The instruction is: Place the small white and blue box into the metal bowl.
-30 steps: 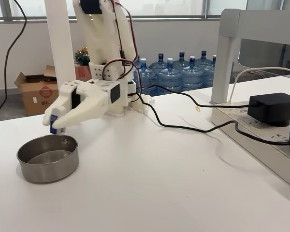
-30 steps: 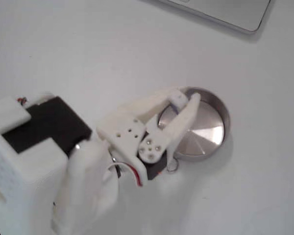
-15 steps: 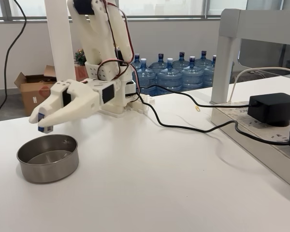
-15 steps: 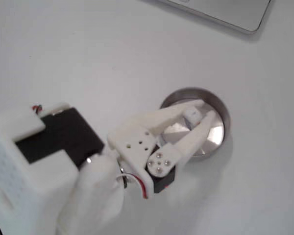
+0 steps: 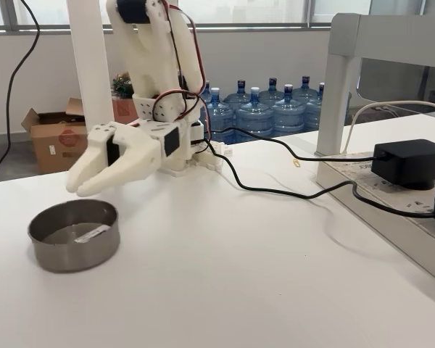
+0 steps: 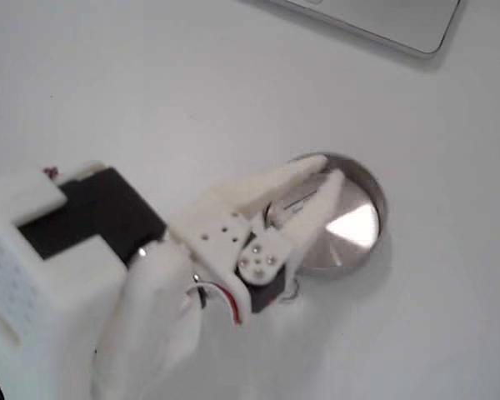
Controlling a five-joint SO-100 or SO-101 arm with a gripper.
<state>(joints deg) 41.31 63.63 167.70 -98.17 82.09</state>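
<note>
The metal bowl (image 5: 72, 255) stands on the white table at the left of a fixed view, and in the fixed view from above its floor (image 6: 354, 227) shows right of centre. The small white and blue box (image 5: 93, 232) lies flat inside it, seen as a pale sliver on the floor. My white gripper (image 5: 78, 190) hangs just above the bowl's far rim, nearly closed, with nothing between its fingers. From above, the gripper (image 6: 325, 171) reaches over the bowl's left half and hides part of it.
A black cable (image 5: 275, 191) runs across the table to a black power adapter (image 5: 409, 163) at the right. A grey frame post (image 5: 337, 94) stands behind it. Water bottles (image 5: 275, 109) and a cardboard box (image 5: 54, 138) sit beyond the table. A silver slab edge (image 6: 383, 21) lies at the top.
The box has left the fingers and now lies in the bowl. The gripper has closed slightly and drawn back a little toward the arm's base. The bowl shifted slightly.
</note>
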